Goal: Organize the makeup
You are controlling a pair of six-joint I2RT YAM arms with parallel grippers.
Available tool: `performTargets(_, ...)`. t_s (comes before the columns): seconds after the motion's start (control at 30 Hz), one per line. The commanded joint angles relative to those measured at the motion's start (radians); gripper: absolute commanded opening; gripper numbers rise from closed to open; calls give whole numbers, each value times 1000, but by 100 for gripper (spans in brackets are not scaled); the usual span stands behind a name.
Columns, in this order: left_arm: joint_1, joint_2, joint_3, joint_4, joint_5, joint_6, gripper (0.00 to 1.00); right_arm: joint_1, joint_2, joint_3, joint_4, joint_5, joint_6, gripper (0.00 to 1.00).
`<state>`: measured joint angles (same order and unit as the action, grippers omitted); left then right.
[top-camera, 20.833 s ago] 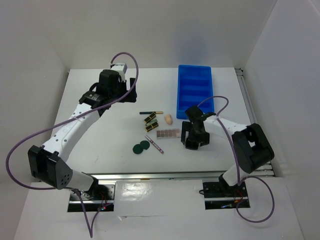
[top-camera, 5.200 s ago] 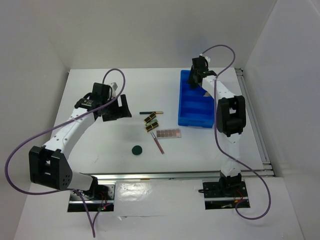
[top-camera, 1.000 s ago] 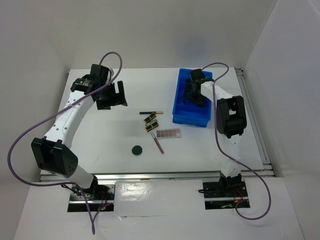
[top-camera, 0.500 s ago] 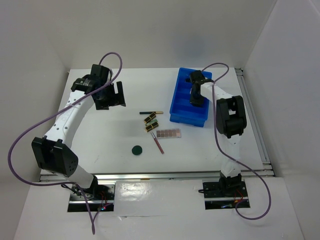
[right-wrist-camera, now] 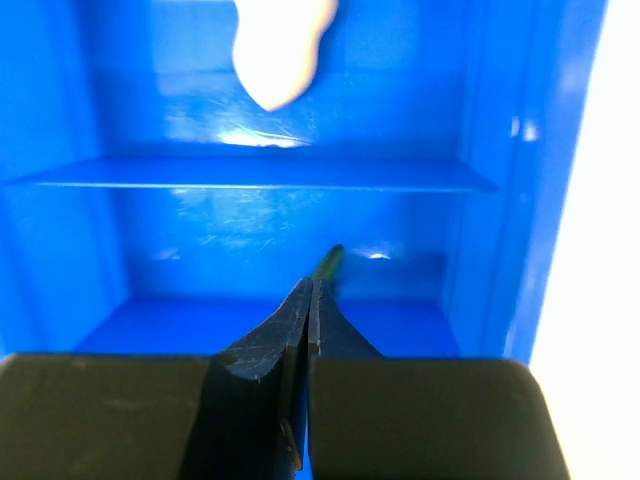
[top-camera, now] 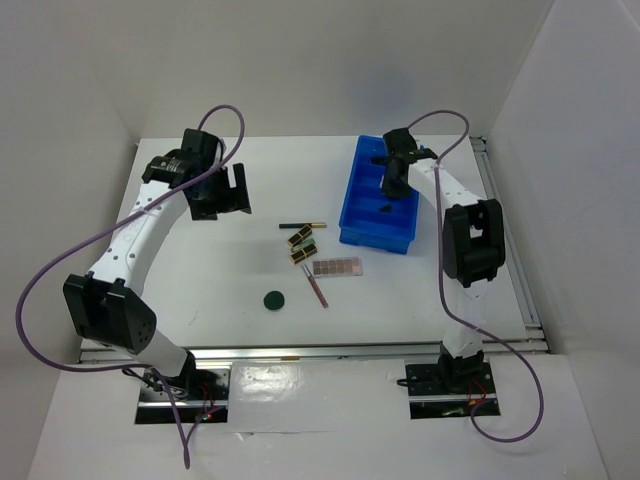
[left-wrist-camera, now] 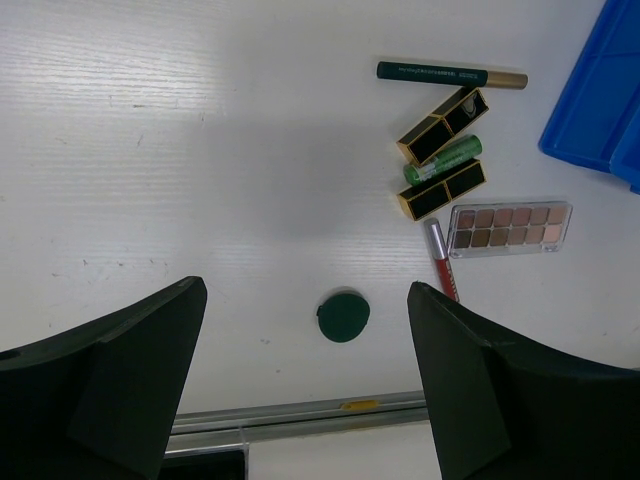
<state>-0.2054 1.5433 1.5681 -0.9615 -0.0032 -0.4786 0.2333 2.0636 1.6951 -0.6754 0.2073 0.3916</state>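
Observation:
My right gripper (right-wrist-camera: 313,285) is shut inside the blue bin (top-camera: 352,205), over a middle compartment, its jaws meeting with nothing seen between them. A dark-green disc (right-wrist-camera: 331,261) stands edge-on just past its tips. The beige sponge (right-wrist-camera: 275,45) lies one compartment further on. On the table lie the pencil (left-wrist-camera: 450,74), two black-gold lipstick tubes (left-wrist-camera: 443,123) (left-wrist-camera: 442,189), the palette strip (left-wrist-camera: 510,228), the pink stick (left-wrist-camera: 440,262) and another dark-green disc (left-wrist-camera: 343,315). My left gripper (left-wrist-camera: 305,400) hangs open high above them, at the far left (top-camera: 225,190).
A green tube (left-wrist-camera: 443,160) lies between the two lipsticks. The bin sits slightly askew at the table's right. White walls close the table on three sides, and a metal rail (top-camera: 300,352) runs along the near edge.
The right gripper went from open to shut inside the bin and drew up toward the far end. The bin slid slightly left. The left arm sank a little and shifted sideways.

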Motion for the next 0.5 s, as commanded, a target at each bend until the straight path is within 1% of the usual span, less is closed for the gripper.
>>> performTargets(0.0, 4, 3, 17, -5, -12, -5, 96, 11, -80, 29, -18, 21, -10, 0)
performTargets(0.3, 4, 3, 17, -5, -12, -5, 96, 11, -80, 29, -9, 21, -20, 0)
performTargets(0.37, 4, 3, 17, -5, -12, -5, 96, 11, -71, 29, -9, -9, -20, 0)
performTargets(0.4, 4, 3, 17, -5, -12, -5, 96, 11, -59, 29, -9, -26, -20, 5)
performTargets(0.47, 4, 3, 17, -5, -12, -5, 96, 11, -42, 41, -24, -80, -42, 36)
